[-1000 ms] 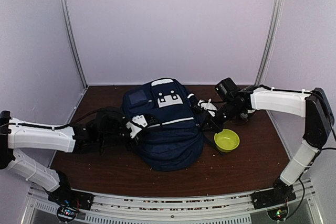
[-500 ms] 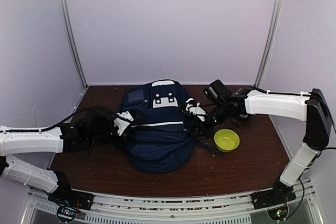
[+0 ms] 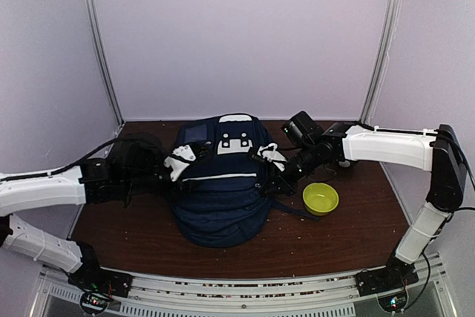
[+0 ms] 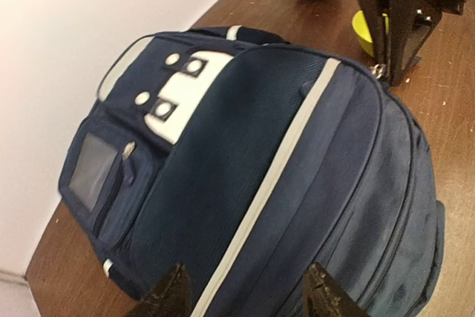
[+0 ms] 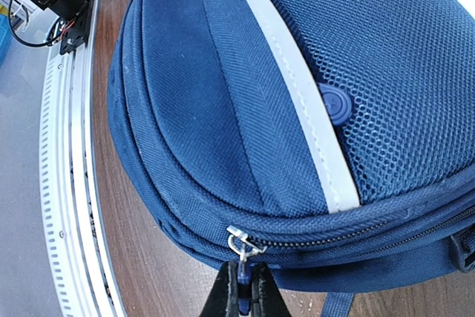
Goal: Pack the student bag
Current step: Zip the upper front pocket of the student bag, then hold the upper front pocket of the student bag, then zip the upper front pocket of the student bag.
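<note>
Along the near edge runs the metal rail (image 3: 237,287) that carries both arm bases. Beyond it the student bag (image 3: 223,191) lies front-up in the middle of the bench (image 3: 148,235), its top end with the white patches toward the far edge. It sits flatter than a second ago and has slid left and a little closer to the near edge.

The left hand (image 3: 178,162), which was clamped at the bag's left side a second ago, has let go. Its fingers now stand about half apart with nothing between them, poised over the bag's left shoulder (its wrist view shows only navy fabric and the white stripe between the tips).

The right hand (image 5: 242,287) is unchanged: pinched tight on the zip pull (image 5: 241,246) at the bag's right side.

A loose strap (image 3: 295,209) trails from the bag toward the green bowl (image 3: 320,198), which stands near the right edge, now apart from the bag. Pale walls (image 3: 237,35) close off the far edge.
</note>
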Motion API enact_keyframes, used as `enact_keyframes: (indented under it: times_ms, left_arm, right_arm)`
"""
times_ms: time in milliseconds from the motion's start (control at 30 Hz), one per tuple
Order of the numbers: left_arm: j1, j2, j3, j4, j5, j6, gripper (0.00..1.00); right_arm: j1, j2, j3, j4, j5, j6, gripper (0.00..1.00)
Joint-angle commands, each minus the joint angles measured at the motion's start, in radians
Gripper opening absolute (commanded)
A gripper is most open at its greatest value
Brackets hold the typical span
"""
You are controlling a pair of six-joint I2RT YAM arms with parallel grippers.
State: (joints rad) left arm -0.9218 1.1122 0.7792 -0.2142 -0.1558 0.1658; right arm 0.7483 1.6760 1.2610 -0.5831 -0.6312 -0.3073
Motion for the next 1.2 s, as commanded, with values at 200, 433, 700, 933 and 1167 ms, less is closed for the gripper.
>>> enact_keyframes:
  times_ms: [200, 433, 700, 933, 1167]
  left_arm:
    - [-0.069, 0.368, 0.19, 0.211, 0.143, 0.115, 0.52]
    - [-0.08, 0.412, 0.211, 0.232, 0.16, 0.106, 0.4]
    - [-0.08, 0.404, 0.193, 0.22, 0.113, 0.113, 0.06]
    - [-0.08, 0.385, 0.156, 0.248, 0.127, 0.084, 0.04]
    - [-0.08, 0.357, 0.138, 0.27, 0.083, 0.05, 0.19]
  right_arm:
    - [-0.01, 0.008, 0.013, -0.012, -0.048, 0.011, 0.0]
    - [-0.014, 0.017, 0.031, -0.016, -0.047, 0.015, 0.0]
    - [-0.094, 0.036, 0.029, -0.019, -0.021, 0.042, 0.0]
    - [-0.162, 0.103, 0.083, 0.001, 0.026, 0.077, 0.0]
    - [-0.173, 0.114, 0.106, 0.011, 0.018, 0.088, 0.03]
